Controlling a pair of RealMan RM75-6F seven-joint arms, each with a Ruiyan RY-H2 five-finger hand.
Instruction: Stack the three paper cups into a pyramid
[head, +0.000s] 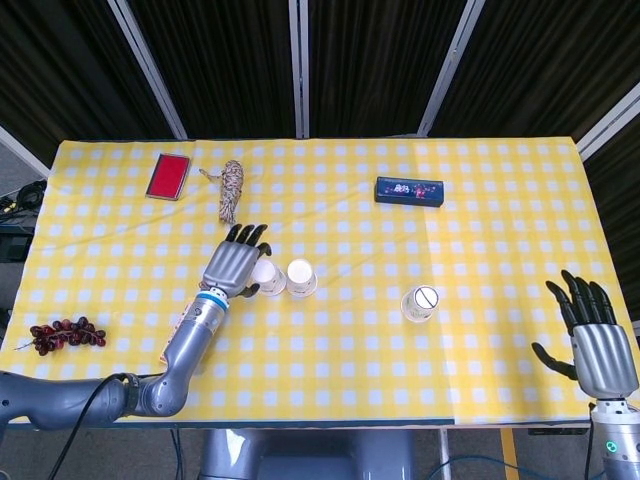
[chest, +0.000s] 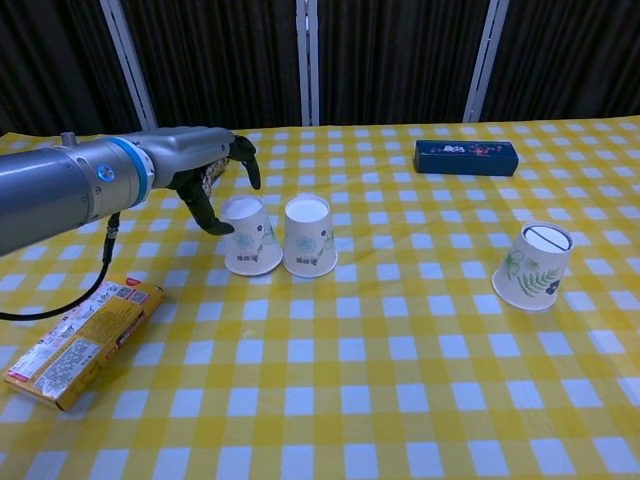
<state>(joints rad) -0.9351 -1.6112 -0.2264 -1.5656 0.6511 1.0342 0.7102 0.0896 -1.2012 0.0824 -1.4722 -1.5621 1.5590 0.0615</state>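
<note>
**Base row nearly laid, third cup waiting off to the right**

Two upside-down paper cups are sitting side by side near the middle of the table: the left cup (chest: 250, 236) and the middle cup (chest: 310, 235) are standing just beside each other, so close they look to be touching, though I cannot be sure of it from here. That pair is reading as the pyramid's bottom row. The left hand (chest: 205, 165) is reaching over the left cup with its fingers curved around the far and left sides; whether it is gripping the cup or only resting beside it I cannot tell, since the cup looks to be standing flat on the yellow checked tablecloth (chest: 400, 400).

The third cup (chest: 533, 265), printed with green fern leaves, is standing well apart to the right, also bottom up and leaning a little. It is what is left of the job: by my reckoning it needs carrying over and setting across the two flat tops.

The right hand (head: 597, 340) is hanging at the near right edge of the table, fingers spread wide and holding nothing, well apart from the fern cup.

Around the work, a yellow snack box (chest: 75, 340) is lying near left, a dark blue box (chest: 466, 156) is resting far right, and a twist of rope (head: 231, 190), a red case (head: 168, 176) and a bunch of grapes (head: 60, 333) are lying out to the left.
</note>
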